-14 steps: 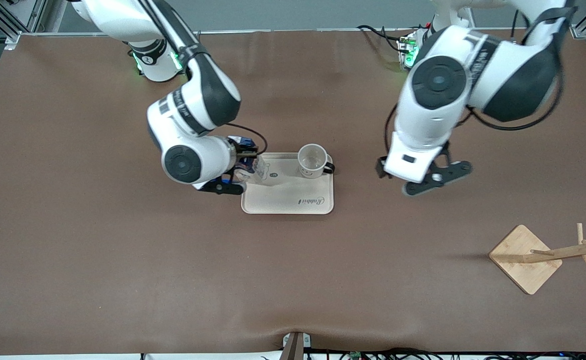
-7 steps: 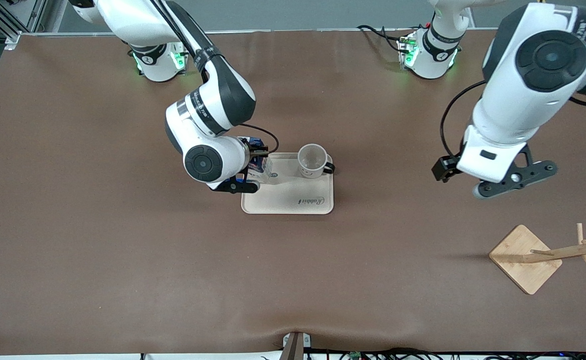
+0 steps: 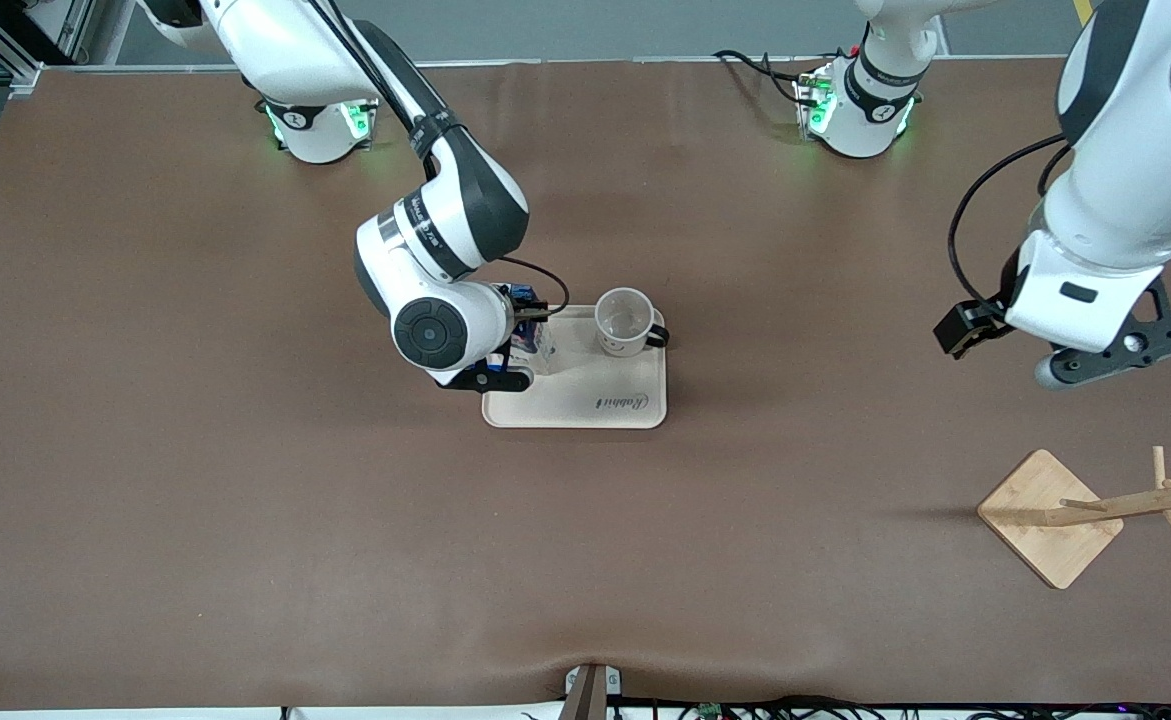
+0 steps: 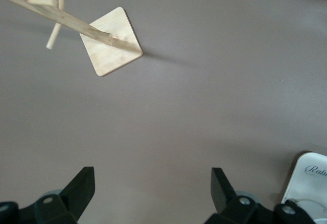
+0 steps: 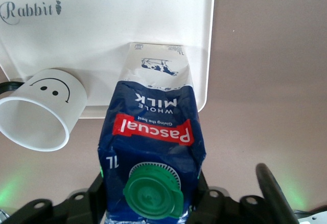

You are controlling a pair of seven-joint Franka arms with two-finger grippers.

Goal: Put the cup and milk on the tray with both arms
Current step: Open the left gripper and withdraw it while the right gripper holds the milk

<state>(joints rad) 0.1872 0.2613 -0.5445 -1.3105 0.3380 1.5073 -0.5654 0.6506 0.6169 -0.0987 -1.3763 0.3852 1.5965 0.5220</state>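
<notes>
The milk (image 5: 153,152) stands upright, its long axis vertical, over the tray (image 3: 585,400) at the tray's end toward the right arm; whether its base touches cannot be told. The cup (image 3: 624,322) stands beside it on the tray. The right gripper (image 3: 523,345) is closed on the carton's upper part. The left gripper (image 4: 150,180) hangs open and empty over bare table well toward the left arm's end, near the wooden peg stand (image 3: 1050,517).

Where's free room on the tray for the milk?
Bare tray runs along the "Rabbit" writing, nearer the camera than the cup. Crowded at the edge toward the robots: the cup stands there, and the right gripper holds the milk beside it.
</notes>
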